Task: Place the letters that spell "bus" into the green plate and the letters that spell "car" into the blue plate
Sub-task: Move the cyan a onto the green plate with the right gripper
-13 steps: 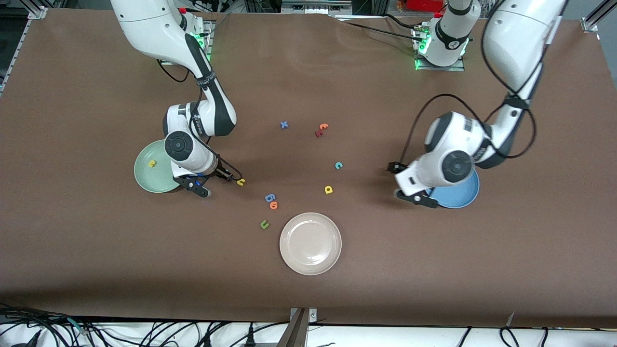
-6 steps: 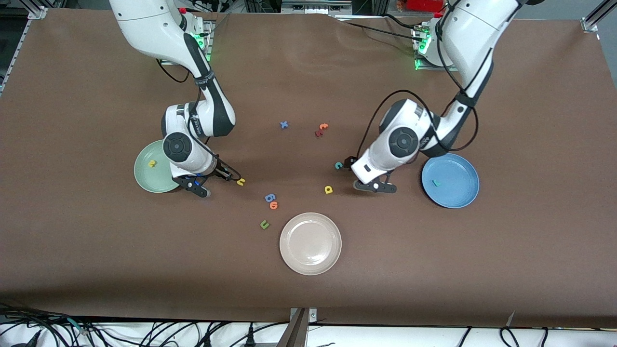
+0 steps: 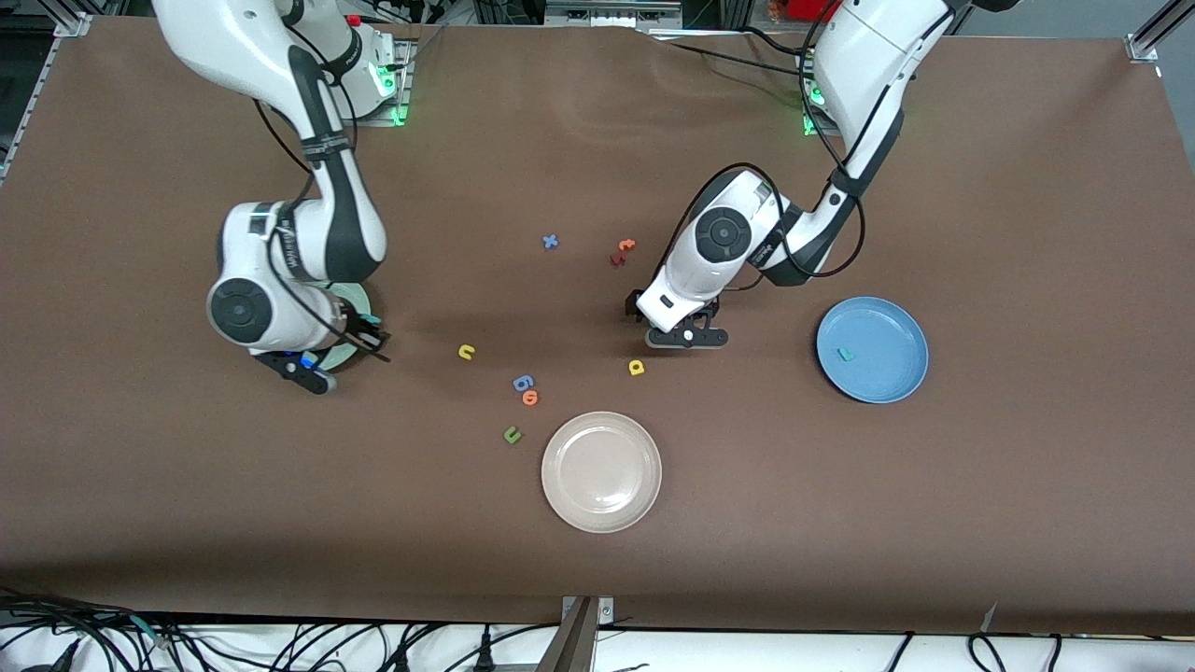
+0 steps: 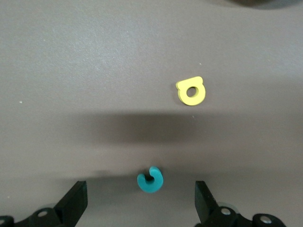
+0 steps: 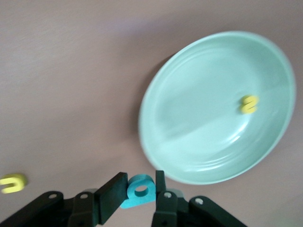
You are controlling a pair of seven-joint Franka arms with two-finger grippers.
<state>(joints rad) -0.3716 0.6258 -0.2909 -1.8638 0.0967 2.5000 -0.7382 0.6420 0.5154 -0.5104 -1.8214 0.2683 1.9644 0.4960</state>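
My right gripper (image 5: 140, 182) is shut on the teal "b" (image 5: 140, 190), just off the rim of the green plate (image 5: 215, 106). The yellow "s" (image 5: 248, 104) lies in that plate. In the front view my right gripper (image 3: 373, 338) covers most of the green plate (image 3: 347, 355). The yellow "u" (image 3: 466, 352) lies on the table nearby. My left gripper (image 4: 140, 189) hangs open over the teal "c" (image 4: 150, 179), fingers well apart on either side. The yellow "a" (image 4: 191, 91) lies close by. The blue plate (image 3: 872, 373) holds the teal "r" (image 3: 845, 354).
A cream plate (image 3: 601, 471) sits nearest the front camera. A blue letter (image 3: 523, 382), an orange "o" (image 3: 530, 398) and a green "u" (image 3: 512, 434) lie between it and the yellow "u". A blue "x" (image 3: 550, 242), orange "t" (image 3: 626, 245) and dark red letter (image 3: 616, 259) lie farther back.
My right gripper has carried the teal "b" away from the yellow "u" to the green plate's rim. My left gripper has left the blue plate and now hangs over the teal "c".
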